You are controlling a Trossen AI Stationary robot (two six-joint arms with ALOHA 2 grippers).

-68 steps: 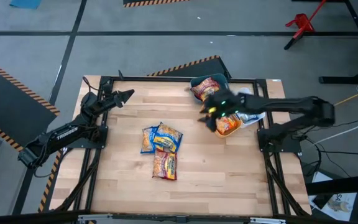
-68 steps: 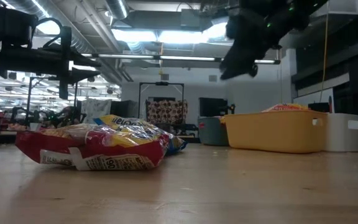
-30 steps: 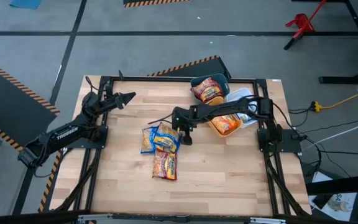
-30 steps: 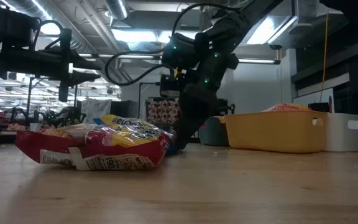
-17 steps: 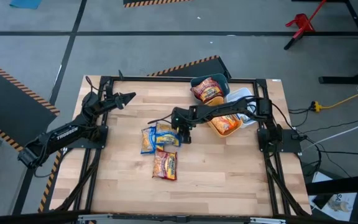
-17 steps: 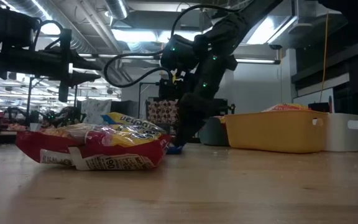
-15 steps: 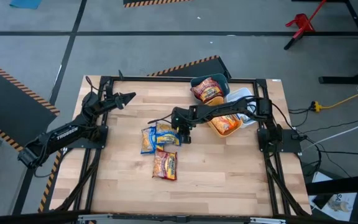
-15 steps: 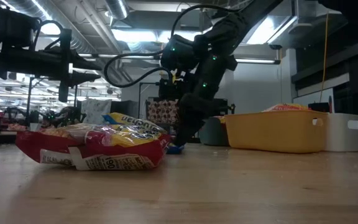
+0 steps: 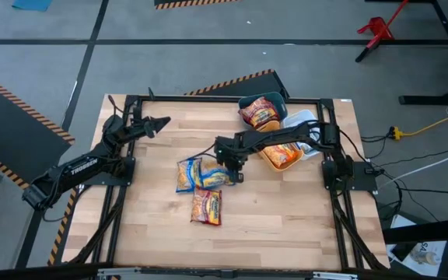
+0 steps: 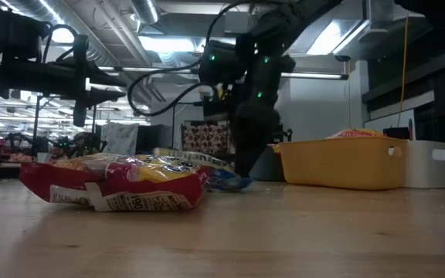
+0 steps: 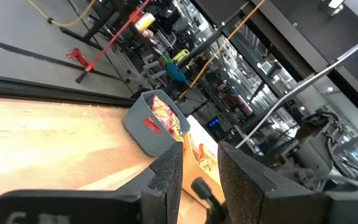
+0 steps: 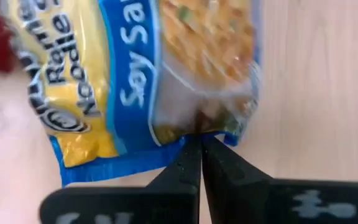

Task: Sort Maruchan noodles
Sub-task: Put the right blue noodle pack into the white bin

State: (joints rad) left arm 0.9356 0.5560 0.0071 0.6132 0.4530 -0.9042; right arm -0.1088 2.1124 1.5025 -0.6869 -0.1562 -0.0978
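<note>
**Sort partly done, right arm pinching a blue-and-yellow packet mid-bench**

Right end effector [image 9: 235, 173] has swung from over the bins down to the pile at the bench [image 9: 286, 225] centre and is now clenched on the edge of a blue-and-yellow packet [image 12: 160, 81]; right wrist view shows the fingers closed on its crimped seam. In the low view the packet [image 10: 226, 181] sits low, at or just off the wood, can't tell which

Done so far, as far as visible:
- teal bin [image 9: 249, 101] holds dark red packets [image 9: 260, 111]
- yellow bin [image 9: 271, 160] holds an orange packet [image 9: 285, 158]
- white bin [image 9: 309, 118] contents can't be made out

Left:
- held blue-and-yellow packet needs binning, probably the white bin
- second blue-and-yellow packet [image 9: 185, 175] just beside it
- dark red packet [image 9: 207, 206] near the front of the pile

Left end effector [image 9: 160, 121] parked at the far left corner, fingers [image 11: 166, 180] apart, holding nothing

Judgement: roughly past halfway, three packets outstanding
</note>
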